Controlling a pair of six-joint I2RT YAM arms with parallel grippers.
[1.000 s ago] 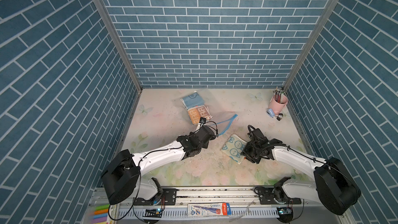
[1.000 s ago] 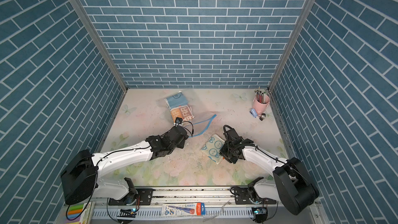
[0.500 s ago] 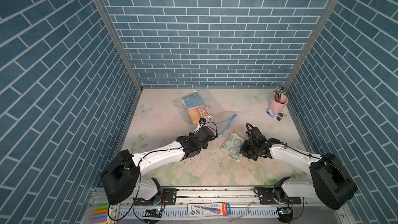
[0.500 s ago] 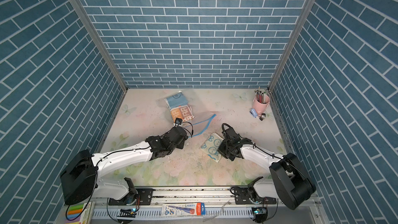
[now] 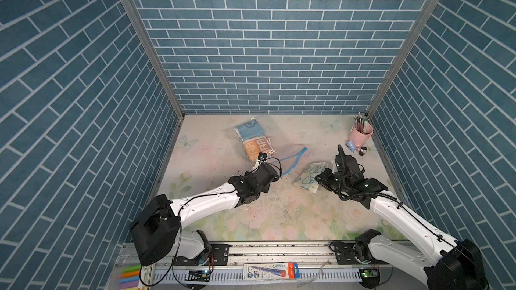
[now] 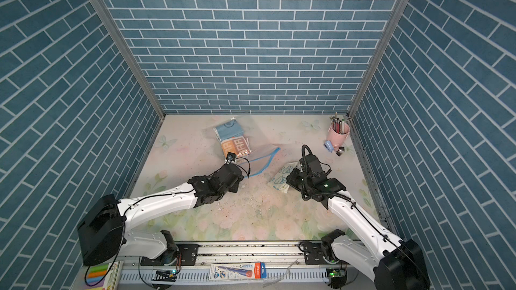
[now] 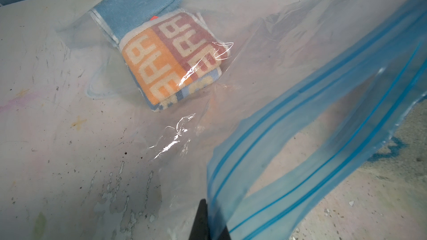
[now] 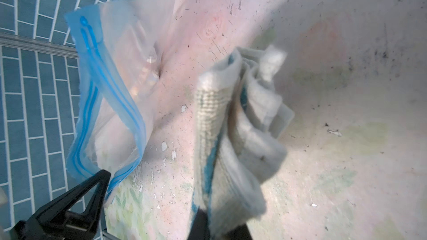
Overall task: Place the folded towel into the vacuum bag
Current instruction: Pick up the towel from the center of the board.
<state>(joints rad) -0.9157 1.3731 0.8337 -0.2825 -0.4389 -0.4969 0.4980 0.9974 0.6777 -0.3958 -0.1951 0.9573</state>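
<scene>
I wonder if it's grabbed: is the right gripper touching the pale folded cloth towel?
Touching. The right wrist view shows the right gripper shut on the pale folded cloth towel.

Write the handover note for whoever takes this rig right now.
Left gripper: shut on the vacuum bag at its blue zip strip, holding the mouth open.
Right gripper: shut on the folded towel, which is outside the bag, beside the mouth.
Done: both grips made. A blue towel and an orange towel lie inside the bag.
Left: carry the towel through the mouth, then release it.
</scene>
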